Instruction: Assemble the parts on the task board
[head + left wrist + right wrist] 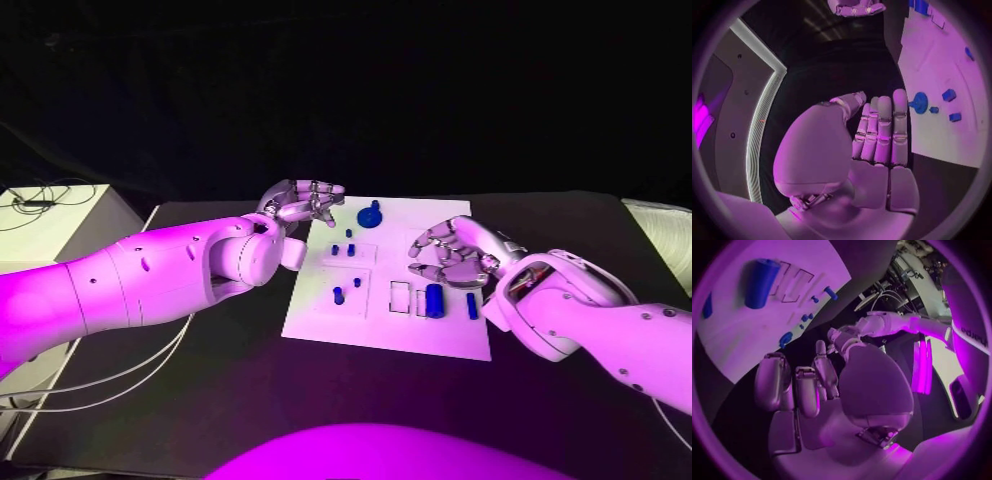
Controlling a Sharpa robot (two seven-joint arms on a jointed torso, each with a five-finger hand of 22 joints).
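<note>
Left hand point(303, 203) empty, fingers loosely apart, at task board point(378, 335) far-left corner; right hand point(459, 255) empty, fingers half-curled, over right edge.

head camera looking down, wrist fisheyes close, sharing task board point(387, 290)

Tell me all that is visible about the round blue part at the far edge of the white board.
The round blue part looks like a flat disc with a short knob or stem sticking out at its far edge, smooth like plastic. It rests on the task board near the far edge, beside the left robot hand, which does not touch it. Smaller blue pieces lie nearer.
</note>
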